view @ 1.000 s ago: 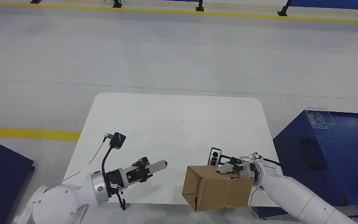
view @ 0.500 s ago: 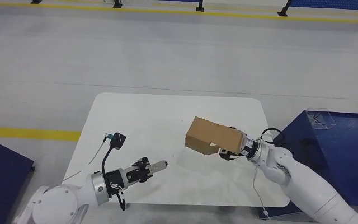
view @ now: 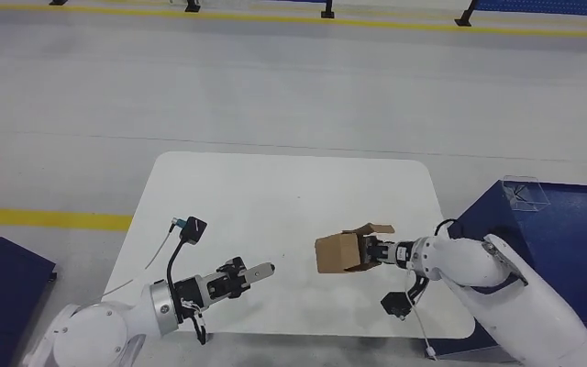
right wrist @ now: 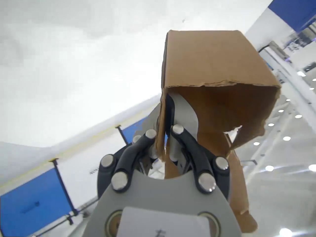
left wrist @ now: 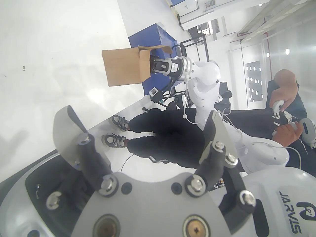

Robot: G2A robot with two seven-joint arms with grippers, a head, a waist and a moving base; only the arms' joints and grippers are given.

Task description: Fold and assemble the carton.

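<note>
I have the brown corrugated cardboard carton (view: 337, 253) in the right gripper (view: 368, 250), over the right-hand near part of the white rounded-corner table (view: 275, 193). The carton is held tilted in the air. Its closed end faces the middle of the table and its open end faces back along my right arm.

In the right wrist view, the gripper's two fingers are clamped on one side wall of the carton at the open end, with one finger inside the box and the other outside it, and the cardboard edge pinched between them. The rim of that open end is ragged. Loose flaps stick out around the gripper, and one of them juts out past the far side of the mouth in the top view. The carton's lower edge is well clear of the tabletop.

My left gripper (view: 261, 271) is over the near left part of the table, well apart from the carton and pointing toward it. Its fingers are spread apart with nothing between them.

A dark blue box-shaped bin (view: 532, 239) stands off the table's right edge, beside my right arm.
</note>
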